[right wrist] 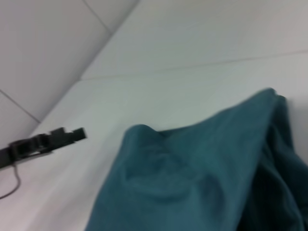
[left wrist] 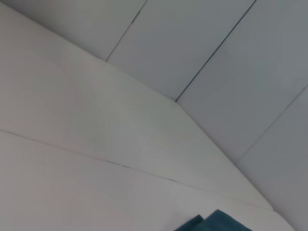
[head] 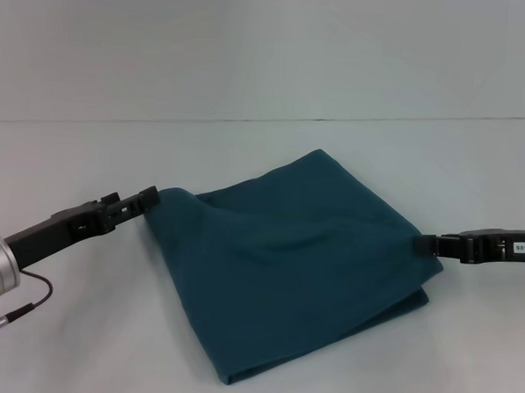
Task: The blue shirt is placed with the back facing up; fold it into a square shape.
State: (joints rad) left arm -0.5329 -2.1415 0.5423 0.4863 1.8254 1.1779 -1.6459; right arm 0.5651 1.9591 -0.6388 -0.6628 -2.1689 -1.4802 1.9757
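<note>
The blue shirt [head: 294,269] lies folded into a rough four-sided shape on the white table, puffed up along its upper folds. My left gripper [head: 150,193] is at the shirt's left corner. From the right wrist view this gripper [right wrist: 79,134] shows a strip of white table between it and the shirt [right wrist: 192,178]. My right gripper [head: 421,245] is at the shirt's right edge, its tip against the fabric. The left wrist view shows only a small corner of the shirt [left wrist: 216,222].
The white table [head: 265,153] stretches around the shirt on all sides. A white wall [head: 270,47] rises behind the table's far edge. A thin cable [head: 28,303] hangs by the left arm.
</note>
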